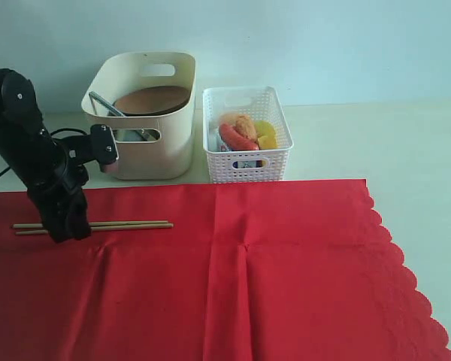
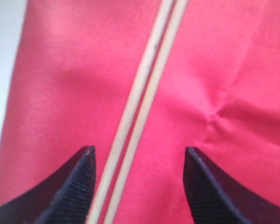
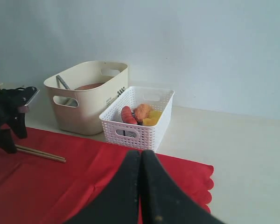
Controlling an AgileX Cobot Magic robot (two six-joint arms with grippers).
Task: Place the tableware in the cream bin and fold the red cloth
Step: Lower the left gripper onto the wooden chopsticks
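At left of the exterior frame, the left gripper [image 1: 66, 224] sits low over the chopsticks [image 1: 131, 224]. They lie side by side, flat on the red cloth [image 1: 301, 278], running left-right across its upper left part. Wrist view confirms it: jaws spread, one finger on each side of the pair, nothing pinched yet. The pair sits nearer one finger than the other, so I judge the close will drag them sideways a little before it bites. Thin sticks on soft cloth may also roll or split apart.

Right gripper [image 3: 141, 156] is shut and empty, parked high and back, with its camera looking over the whole scene. Sensible, since that is out of the left arm's path to the bin.

Cream bin [image 1: 177, 147] stands at upper left, behind the cloth's far edge, just beside the white basket [image 1: 248, 171]. Plate [image 1: 152, 99] lies tilted inside it, with a silver handle [image 1: 104, 103] poking up at the rim; I cannot tell which utensil that is. Basket holds food [image 1: 244, 131] only.

Judgement: the chopsticks look like the last tableware out. They rest on the cloth, so they must go before any fold. Cloth is spread flat across the lower frame, creased down the middle, scalloped edge at right, not folded. Next: close, lift level, carry up-right to the bin.
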